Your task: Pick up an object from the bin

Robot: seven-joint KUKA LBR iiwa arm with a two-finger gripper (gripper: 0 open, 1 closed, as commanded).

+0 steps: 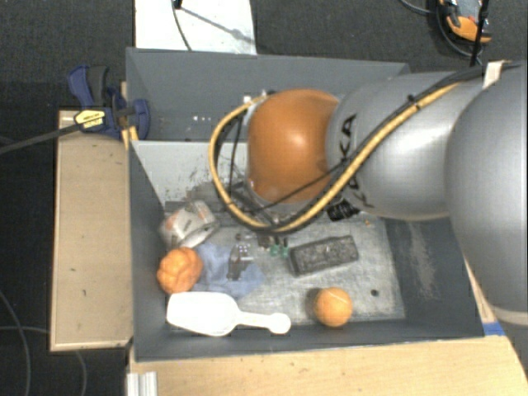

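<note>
Screening the bin (272,81) centre — orange cover (289,147)

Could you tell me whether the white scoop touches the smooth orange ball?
Apart; camera view shows bare floor between white scoop and smooth orange ball.

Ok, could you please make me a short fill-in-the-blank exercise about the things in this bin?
1. The scoop by the near wall of the bin is ____ in colour.
2. The gripper hangs over a pale ____ cloth.
3. In the camera view, the round ball lies to the ____ of the scoop's handle.
Missing words: white; blue; right.
</note>
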